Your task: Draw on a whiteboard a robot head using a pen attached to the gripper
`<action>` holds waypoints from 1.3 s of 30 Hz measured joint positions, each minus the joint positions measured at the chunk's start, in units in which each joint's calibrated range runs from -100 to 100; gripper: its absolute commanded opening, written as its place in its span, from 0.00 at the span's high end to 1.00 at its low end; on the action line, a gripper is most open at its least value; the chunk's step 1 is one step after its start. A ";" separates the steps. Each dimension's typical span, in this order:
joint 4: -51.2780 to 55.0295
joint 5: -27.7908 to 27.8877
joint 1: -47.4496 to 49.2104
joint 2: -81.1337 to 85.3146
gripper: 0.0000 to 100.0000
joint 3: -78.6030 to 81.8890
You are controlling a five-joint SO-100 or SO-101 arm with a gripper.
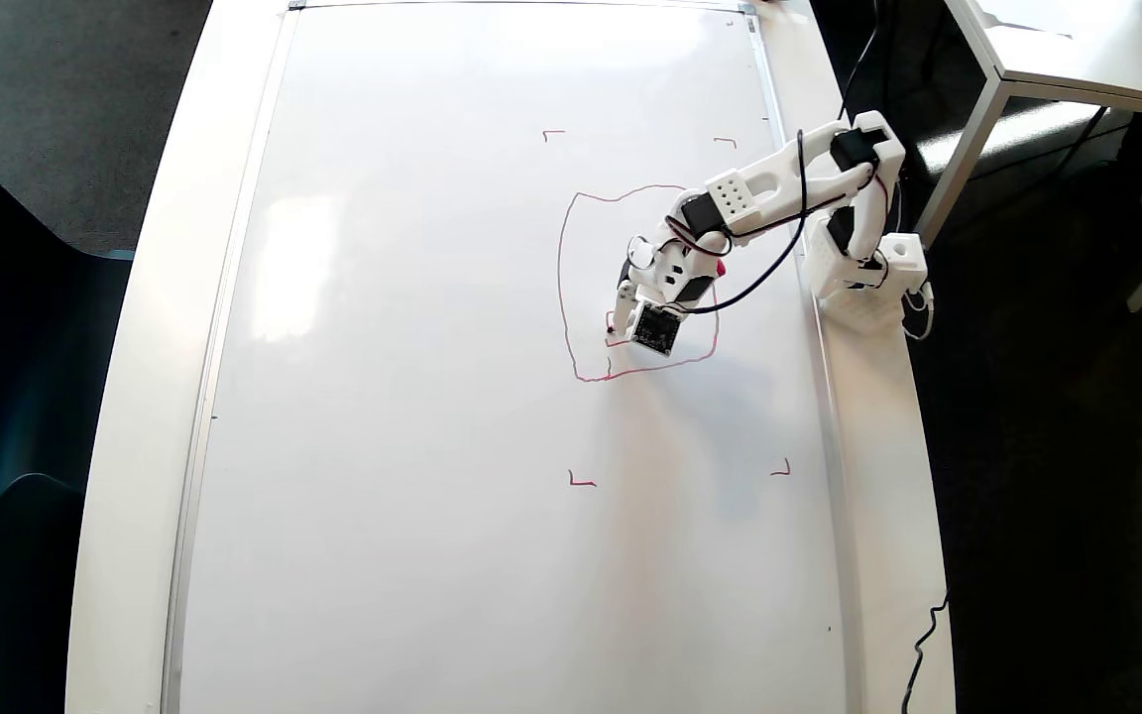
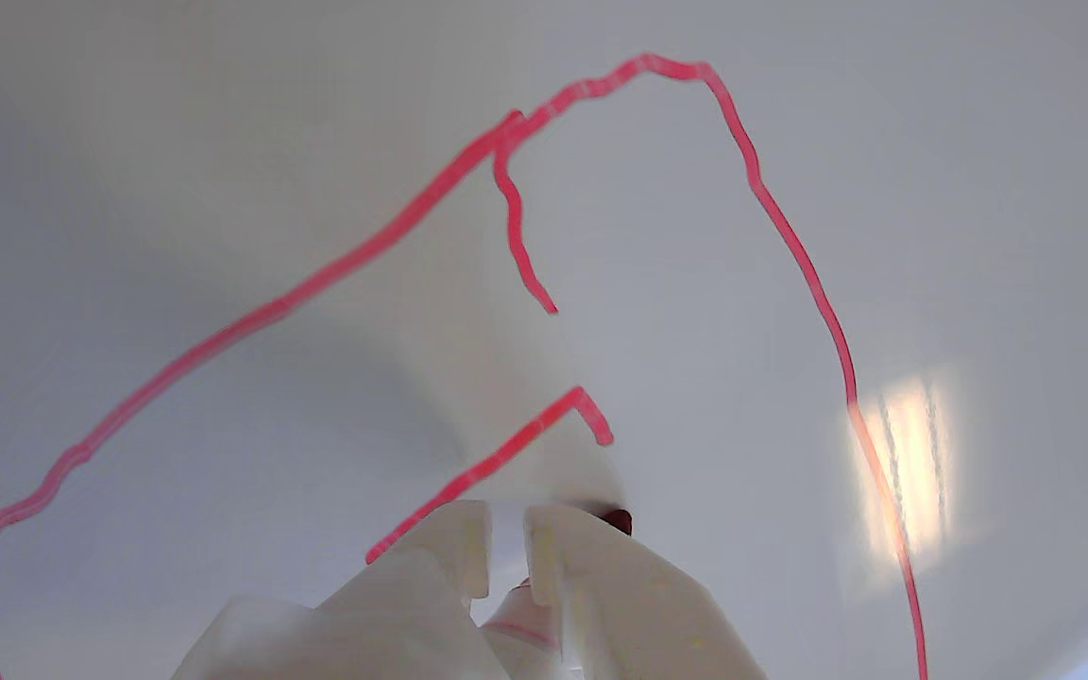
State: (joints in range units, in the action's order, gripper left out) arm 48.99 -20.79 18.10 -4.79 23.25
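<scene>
- My gripper (image 2: 506, 529) pinches the pen (image 2: 616, 518), tip touching the whiteboard (image 1: 432, 397).
- I see the robot head (image 1: 563, 288) outline at the board's 2 o'clock, the pen inside it near 7 o'clock.

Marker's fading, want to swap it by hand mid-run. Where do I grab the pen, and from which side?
Take the pen by its red end, which pokes out behind the gripper, on the right in the overhead view; come from that side. The barrel looks clamped between the fingers and the tip is down at the whiteboard, so little else is free.
</scene>
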 measured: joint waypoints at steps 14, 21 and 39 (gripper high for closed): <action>3.80 0.05 0.60 -0.25 0.99 -5.30; 7.85 0.05 -0.08 -0.25 0.99 -11.24; 13.01 0.05 -11.69 -0.25 0.99 -12.70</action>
State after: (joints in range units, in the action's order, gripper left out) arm 61.99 -20.74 6.41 -5.04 10.55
